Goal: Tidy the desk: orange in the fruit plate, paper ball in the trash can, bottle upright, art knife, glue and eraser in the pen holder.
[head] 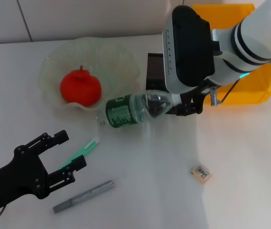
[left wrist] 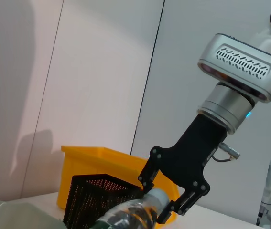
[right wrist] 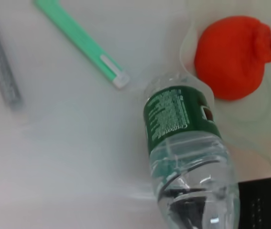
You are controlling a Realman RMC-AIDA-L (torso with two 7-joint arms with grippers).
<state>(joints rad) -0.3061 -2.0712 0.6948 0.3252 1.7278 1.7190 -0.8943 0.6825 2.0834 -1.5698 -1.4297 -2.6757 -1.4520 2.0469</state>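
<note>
Two pincers | right pincer (head: 185,104) grips tilted bottle (head: 133,109) neck | left pincer (head: 68,151) open

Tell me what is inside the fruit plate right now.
The fruit plate holds only the orange, sitting left of centre. The tilted bottle, held at its cap end by the right gripper, covers part of the plate's near rim.

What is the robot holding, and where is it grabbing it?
The right gripper holds the bottle by its cap end; the left gripper holds nothing.
</note>
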